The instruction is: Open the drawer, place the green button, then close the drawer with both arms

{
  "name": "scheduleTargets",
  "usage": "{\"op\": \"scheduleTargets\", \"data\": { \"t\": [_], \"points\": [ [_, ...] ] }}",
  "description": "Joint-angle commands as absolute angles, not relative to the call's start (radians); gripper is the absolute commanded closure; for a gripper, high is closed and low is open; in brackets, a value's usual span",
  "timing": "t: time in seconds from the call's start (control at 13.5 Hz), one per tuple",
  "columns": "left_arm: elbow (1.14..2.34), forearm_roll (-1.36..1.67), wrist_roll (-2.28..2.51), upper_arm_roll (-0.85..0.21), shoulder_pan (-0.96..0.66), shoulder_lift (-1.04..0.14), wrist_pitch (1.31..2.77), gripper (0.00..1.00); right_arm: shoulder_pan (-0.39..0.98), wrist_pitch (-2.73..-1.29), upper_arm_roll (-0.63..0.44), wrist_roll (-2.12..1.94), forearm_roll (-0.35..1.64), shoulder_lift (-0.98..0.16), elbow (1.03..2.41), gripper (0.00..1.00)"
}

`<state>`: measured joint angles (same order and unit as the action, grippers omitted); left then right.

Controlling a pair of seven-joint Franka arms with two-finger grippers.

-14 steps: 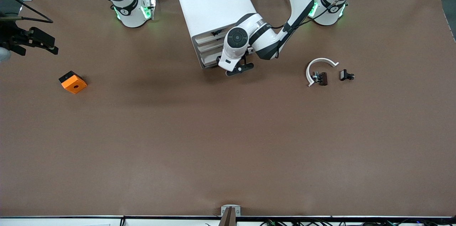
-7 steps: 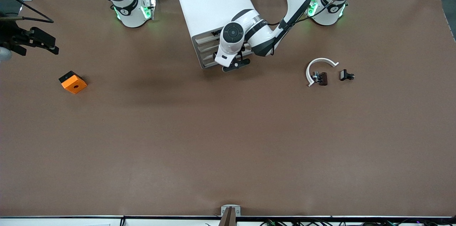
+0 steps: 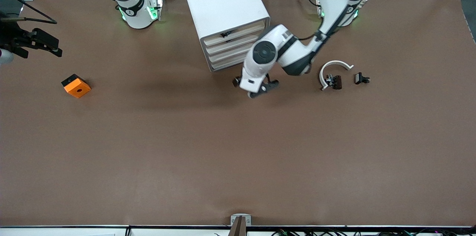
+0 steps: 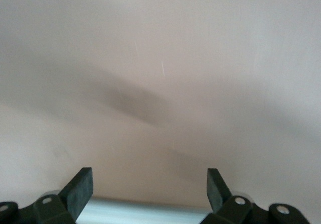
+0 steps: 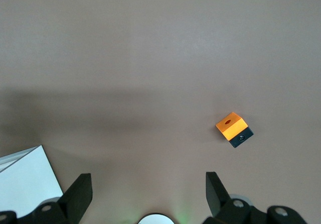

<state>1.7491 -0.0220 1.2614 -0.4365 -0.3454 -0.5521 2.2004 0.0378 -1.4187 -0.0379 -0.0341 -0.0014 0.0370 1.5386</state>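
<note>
The white cabinet (image 3: pixel 223 5) stands near the arms' bases, and all four cream drawer (image 3: pixel 235 47) fronts sit flush. My left gripper (image 3: pixel 253 88) (image 4: pixel 149 186) hangs open and empty over bare table just in front of the cabinet. The button (image 3: pixel 361 78), a small dark block, lies toward the left arm's end of the table. My right gripper (image 3: pixel 55 48) (image 5: pixel 149 184) waits open and empty, high over the right arm's end of the table. Its wrist view takes in a corner of the cabinet (image 5: pixel 22 181).
An orange cube (image 3: pixel 76 86) (image 5: pixel 231 127) with a dark hole lies under the right gripper's area. A black clip (image 3: pixel 334 80) with a white curved band (image 3: pixel 336 64) lies beside the button, on its cabinet side. The brown table (image 3: pixel 238 146) stretches wide toward the front camera.
The left gripper has drawn back from the drawer fronts, toward the front camera and the left arm's end. The drawers look unmoved. The right arm has stayed put.
</note>
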Motion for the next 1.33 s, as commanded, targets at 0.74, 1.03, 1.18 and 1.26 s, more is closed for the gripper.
{"op": "scheduleTargets", "data": {
  "t": [0.74, 1.03, 1.18, 1.26],
  "points": [
    [1.432, -0.219, 1.025, -0.445, 0.104, -0.411, 1.816, 0.0, 0.038, -1.42, -0.034, -0.041, -0.014, 0.032, 1.532, 0.0],
    [1.397, -0.219, 0.885, -0.445, 0.175, -0.359, 1.747, 0.0, 0.037, -1.42, -0.034, -0.041, -0.015, 0.032, 1.528, 0.0],
    [1.399, -0.218, 0.81, -0.445, 0.195, -0.312, 1.735, 0.0, 0.038, -1.42, -0.034, -0.041, -0.015, 0.031, 1.526, 0.0],
    [1.397, -0.219, 0.787, -0.445, 0.202, -0.304, 1.702, 0.0, 0.038, -1.42, -0.034, -0.041, -0.015, 0.031, 1.526, 0.0]
  ]
}}
